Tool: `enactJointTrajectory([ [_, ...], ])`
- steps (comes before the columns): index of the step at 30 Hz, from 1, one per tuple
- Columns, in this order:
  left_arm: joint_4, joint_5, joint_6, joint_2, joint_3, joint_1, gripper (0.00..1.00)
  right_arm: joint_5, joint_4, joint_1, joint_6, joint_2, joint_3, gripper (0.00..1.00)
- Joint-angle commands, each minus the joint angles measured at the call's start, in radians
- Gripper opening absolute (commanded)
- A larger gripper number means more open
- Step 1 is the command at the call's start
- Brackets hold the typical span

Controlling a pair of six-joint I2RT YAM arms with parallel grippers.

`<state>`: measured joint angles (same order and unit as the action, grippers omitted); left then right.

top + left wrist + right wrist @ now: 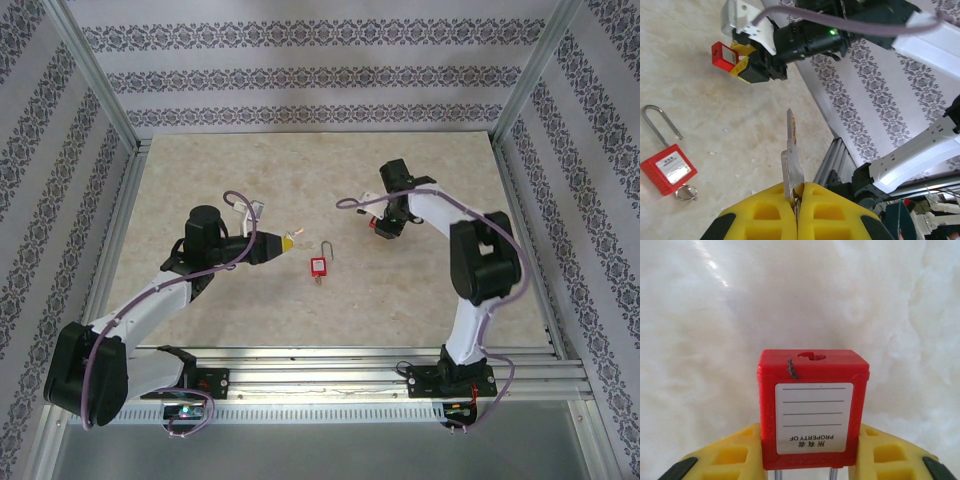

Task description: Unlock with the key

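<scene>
Silver metal key (790, 150) is pinched upright between the yellow pads of the left gripper (796, 192), jaws squeezed fully together on its head, with the blade sticking out past the fingertips. From the top camera that gripper (290, 242) hangs over the middle-left of the beige marble-look tabletop (200, 170).

Across from the key's tip, the right gripper (747, 62) is clamped on a red plastic padlock (720, 54). On the right wrist cam the yellow fingers (740, 455) sit tight against both sides of the red body (812, 405). The white label reads upside down, and the keyhole (812, 356) is on the far end, facing away from the wrist. Two thin metal shackle legs run back toward the claw. Key and keyhole are well apart, not touching.

Then there's a second red padlock (667, 167) lying flat on the table between the two arms (318, 266). Its steel shackle (660, 125) is popped open, with the short leg free of the body. A small metal ring (686, 191) sits at its bottom end.

Patterned wallpaper panels (300, 80) box in the table.
</scene>
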<state>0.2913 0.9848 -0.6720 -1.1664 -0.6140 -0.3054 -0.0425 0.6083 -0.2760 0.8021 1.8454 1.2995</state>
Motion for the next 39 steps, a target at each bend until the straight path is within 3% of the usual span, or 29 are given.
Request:
enactJointTrajectory([
  [1,0.044,0.087,-0.090,0.023,-0.009,0.008,0.00,-0.088,-0.123,-0.050,0.053,-0.215,-0.121,0.09],
  [6,0.013,0.150,-0.144,0.021,-0.037,-0.021,0.00,-0.084,-0.146,-0.167,0.154,-0.471,-0.281,0.09],
  [13,0.068,0.188,-0.252,-0.021,-0.080,-0.112,0.00,0.033,-0.064,-0.345,0.290,-0.615,-0.305,0.06],
  [20,-0.025,0.146,-0.181,-0.041,-0.070,-0.151,0.00,0.043,0.005,-0.408,0.325,-0.626,-0.263,0.05],
  [28,-0.116,0.016,-0.131,-0.052,-0.059,-0.185,0.00,0.042,0.045,-0.434,0.312,-0.605,-0.217,0.06],
  [39,0.067,-0.049,-0.256,-0.077,0.007,-0.216,0.00,0.042,0.060,-0.456,0.296,-0.588,-0.205,0.07],
])
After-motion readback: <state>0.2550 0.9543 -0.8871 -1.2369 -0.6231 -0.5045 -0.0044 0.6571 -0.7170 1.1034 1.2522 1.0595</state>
